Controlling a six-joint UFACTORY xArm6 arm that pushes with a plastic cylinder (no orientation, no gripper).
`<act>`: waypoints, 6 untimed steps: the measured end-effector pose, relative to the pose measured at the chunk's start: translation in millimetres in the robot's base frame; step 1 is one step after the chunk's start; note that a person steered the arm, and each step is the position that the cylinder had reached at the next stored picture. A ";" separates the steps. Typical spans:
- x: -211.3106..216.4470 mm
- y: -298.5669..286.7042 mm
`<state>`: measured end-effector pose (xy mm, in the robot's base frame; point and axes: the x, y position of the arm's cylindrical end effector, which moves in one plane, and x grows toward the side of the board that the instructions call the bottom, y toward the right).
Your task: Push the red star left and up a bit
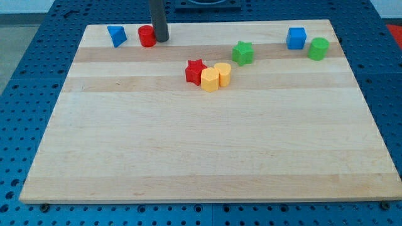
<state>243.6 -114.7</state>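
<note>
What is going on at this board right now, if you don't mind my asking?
My tip rests near the view's top, right beside the red cylinder, well up and left of the red star I am to push. The star sits untouched against two yellow blocks on the wooden board.

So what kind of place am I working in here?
Probably a lab test bench: a wooden board lies on a blue perforated table, with small blocks like the red star on it. My tip rests beside the red cylinder.
</note>
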 end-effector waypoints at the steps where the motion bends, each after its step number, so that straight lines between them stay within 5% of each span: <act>1: 0.0 -12.2; 3: 0.0 -19.5; 5: 30.1 107.2; 6: 62.0 116.6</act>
<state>305.6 1.9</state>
